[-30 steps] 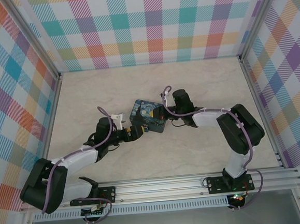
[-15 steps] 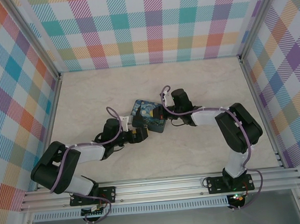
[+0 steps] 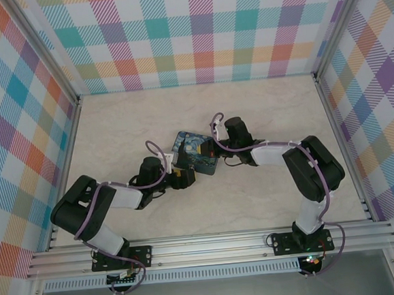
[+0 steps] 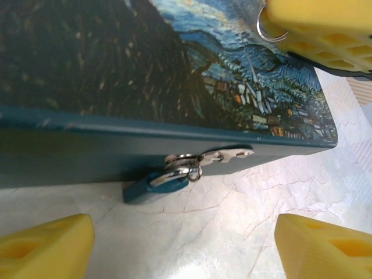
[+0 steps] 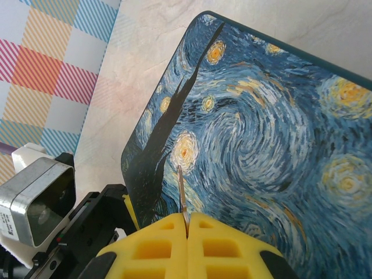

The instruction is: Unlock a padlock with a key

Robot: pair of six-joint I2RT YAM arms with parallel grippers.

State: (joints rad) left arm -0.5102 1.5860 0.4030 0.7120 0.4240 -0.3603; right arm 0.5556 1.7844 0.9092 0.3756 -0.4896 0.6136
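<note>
Step in hand: the key was judged to be on its way to the padlock; nothing had yet been inserted.
Padlock (image 4: 152, 187): its blue body lay on the worktop against the side wall of the box (image 4: 116, 87), and its shackle was passed through the silvery hasp (image 4: 229, 154) on that wall.
Key (image 5: 181, 195): a thin sliver was held over the painted lid of the box, away from the hasp side.
Right hand (image 5: 187, 220): the fingers were pressed together on the key's head, with the blade left protruding.
Left hand (image 4: 183, 235): the fingers were spread wide and nothing was held; it was set low, just in front of the box's hasp side and facing the padlock.
Next move: the padlock would probably need to be steadied by the left hand, and the keyhole, which could not be made out, turned to meet the blade.
Surface: a pale, marbled worktop (image 3: 263, 115) was seen around the box, smooth enough that the box might slide if pushed.
Room: checked panels (image 3: 201, 31) stood beyond and to both sides of the box.
</note>
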